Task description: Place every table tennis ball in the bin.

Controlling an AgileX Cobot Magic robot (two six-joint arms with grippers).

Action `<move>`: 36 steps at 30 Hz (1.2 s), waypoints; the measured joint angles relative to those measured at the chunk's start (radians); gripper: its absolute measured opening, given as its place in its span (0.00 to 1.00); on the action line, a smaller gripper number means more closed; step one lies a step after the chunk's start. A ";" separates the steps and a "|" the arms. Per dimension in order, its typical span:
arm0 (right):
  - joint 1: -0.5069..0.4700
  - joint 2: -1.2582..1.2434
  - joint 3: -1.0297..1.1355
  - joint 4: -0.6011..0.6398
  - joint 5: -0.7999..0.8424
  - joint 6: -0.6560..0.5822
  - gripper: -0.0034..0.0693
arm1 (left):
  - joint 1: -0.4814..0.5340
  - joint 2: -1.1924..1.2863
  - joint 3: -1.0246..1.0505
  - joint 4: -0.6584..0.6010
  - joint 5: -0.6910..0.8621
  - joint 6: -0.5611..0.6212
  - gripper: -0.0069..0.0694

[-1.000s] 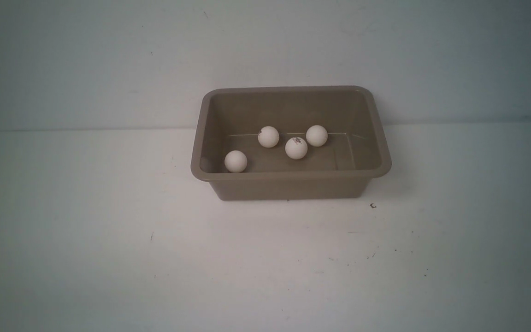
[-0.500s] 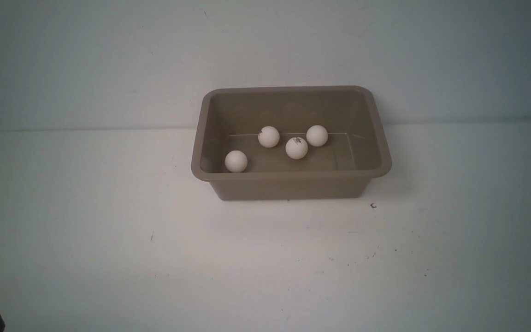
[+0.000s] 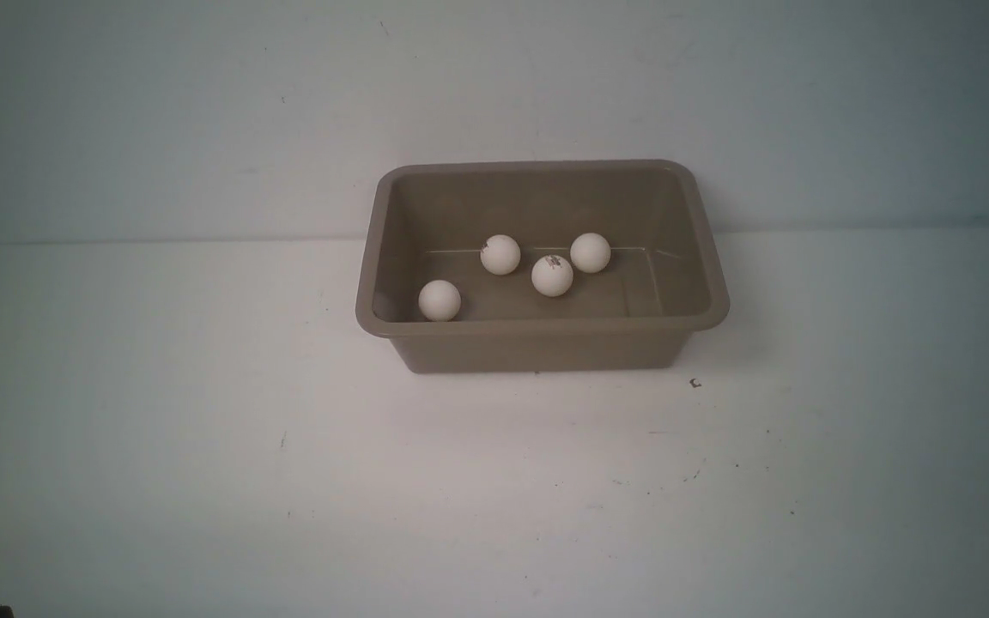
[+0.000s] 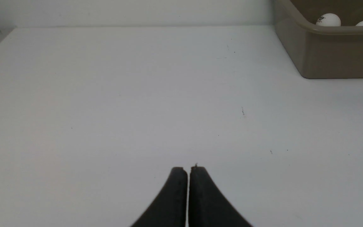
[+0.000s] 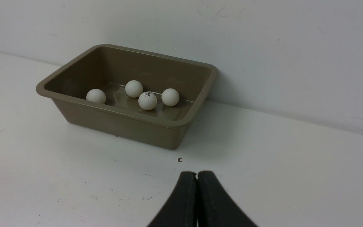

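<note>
The tan-brown bin (image 3: 537,345) stands at the back middle of the white table, against the wall. All four white table tennis balls lie on its floor: one at the front left (image 3: 439,300), one further back (image 3: 500,254), one in the middle with a dark mark (image 3: 552,275), one to its right (image 3: 590,252). The bin (image 5: 121,121) and its balls (image 5: 147,100) also show in the right wrist view. My left gripper (image 4: 188,170) is shut and empty over bare table, well away from the bin's corner (image 4: 326,53). My right gripper (image 5: 197,174) is shut and empty, short of the bin.
The white table (image 3: 203,429) runs wide on both sides of the bin and ends at a pale wall (image 3: 203,112) just behind it. A small dark speck (image 3: 695,383) lies on the table by the bin's front right corner.
The dark piece of my left arm at the lower left edge of the front view has sunk almost out of the picture. The bin and balls have not moved.
</note>
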 joint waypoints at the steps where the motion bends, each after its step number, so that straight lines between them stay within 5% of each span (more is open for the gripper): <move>1: 0.000 0.000 0.000 0.000 0.000 0.000 0.02 | 0.000 0.000 0.000 0.000 0.000 0.001 0.09; 12: -0.006 0.000 0.000 0.000 0.000 0.000 0.02 | 0.000 0.000 0.000 0.000 0.000 0.002 0.09; 21: -0.350 -0.001 0.022 0.224 0.006 -0.068 0.02 | 0.000 0.000 0.000 0.000 0.000 0.003 0.09; 26: -0.526 -0.052 0.167 0.278 -0.147 -0.144 0.02 | 0.000 0.000 0.000 0.000 0.000 0.003 0.09; 36: -0.600 -0.265 0.555 0.273 -0.427 -0.162 0.02 | 0.000 0.000 0.000 0.000 0.001 0.003 0.09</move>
